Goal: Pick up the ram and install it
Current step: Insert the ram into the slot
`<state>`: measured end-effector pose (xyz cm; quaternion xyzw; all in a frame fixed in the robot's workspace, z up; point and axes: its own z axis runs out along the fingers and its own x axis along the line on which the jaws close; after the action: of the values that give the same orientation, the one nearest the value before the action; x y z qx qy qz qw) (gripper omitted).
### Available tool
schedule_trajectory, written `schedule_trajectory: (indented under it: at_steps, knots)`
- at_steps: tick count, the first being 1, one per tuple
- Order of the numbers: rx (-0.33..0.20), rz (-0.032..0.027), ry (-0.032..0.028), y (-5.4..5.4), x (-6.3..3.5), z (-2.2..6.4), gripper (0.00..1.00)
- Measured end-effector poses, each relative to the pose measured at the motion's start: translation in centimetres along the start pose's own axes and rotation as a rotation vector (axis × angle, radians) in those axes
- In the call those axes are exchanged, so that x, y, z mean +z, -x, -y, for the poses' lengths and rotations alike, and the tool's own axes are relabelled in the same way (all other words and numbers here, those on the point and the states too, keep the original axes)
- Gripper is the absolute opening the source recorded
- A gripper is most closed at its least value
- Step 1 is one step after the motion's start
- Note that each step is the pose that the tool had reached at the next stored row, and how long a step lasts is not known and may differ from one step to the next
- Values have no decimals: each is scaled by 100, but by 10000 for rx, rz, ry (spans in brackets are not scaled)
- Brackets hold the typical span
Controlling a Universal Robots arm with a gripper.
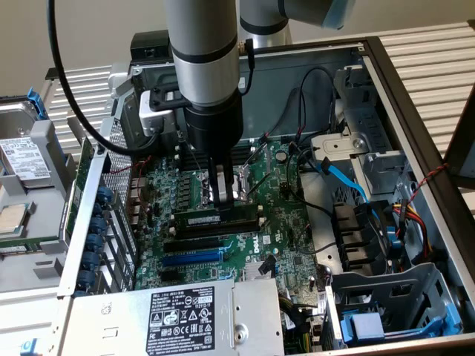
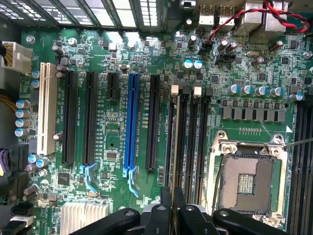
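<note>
At the end effector [image 2: 172, 198]: closed narrow, pinching the ram [image 2: 174, 142] edge-on. I judge this keeps its contact edge facing the memory slots [image 2: 191, 142]. Ram location: along the outermost slot of that bank; I cannot tell if it is seated. Adjacent: processor socket [image 2: 244, 181], bare. Container: open computer case [image 1: 401, 96], holding motherboard [image 1: 297, 245], cables, power supply [image 1: 171, 319].

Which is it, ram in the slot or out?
Cannot tell if seated. The ram stands on edge, clamped in the gripper, lined up along the black memory slots beside the CPU socket.
</note>
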<state>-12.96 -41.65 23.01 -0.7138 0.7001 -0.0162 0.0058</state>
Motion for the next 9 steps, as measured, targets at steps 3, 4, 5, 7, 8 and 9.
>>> schedule_trajectory:
  at_steps: [3, 4, 5, 7, 8, 9]
  knots:
    - [0, -2, 1, 0, 5, 0, 14]
    - [0, -3, 2, 0, 7, 0, 14]
    - [-1, -3, 2, 0, 8, 0, 14]
    - [0, -2, 1, 0, 9, 0, 14]
    - [0, -2, 1, 0, 9, 0, 14]
    - [1, -1, 1, 0, 9, 0, 14]
